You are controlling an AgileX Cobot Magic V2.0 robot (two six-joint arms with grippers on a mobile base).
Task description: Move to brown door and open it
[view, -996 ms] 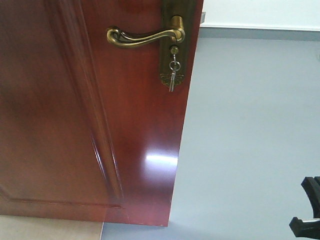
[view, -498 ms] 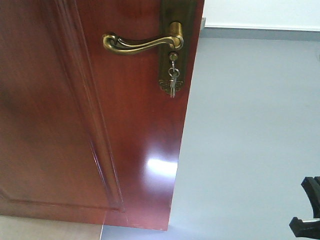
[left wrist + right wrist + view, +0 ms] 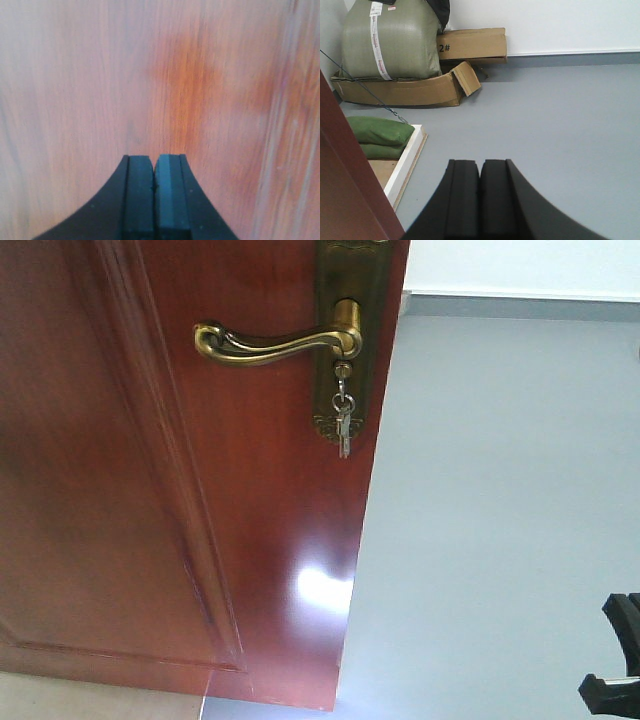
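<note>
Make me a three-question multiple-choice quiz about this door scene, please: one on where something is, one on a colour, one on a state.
1. Where do the keys hang?
A. under the lever handle
B. on the floor
C. from the wall

2. What colour is the floor?
A. green
B. grey
C. black

3. How is the left gripper?
A. wide open
B. shut
C. holding keys

Answers: 1 A, they dangle from the keyhole below the handle; 2 B, it is plain grey; 3 B, its pads meet before the brown door.
</note>
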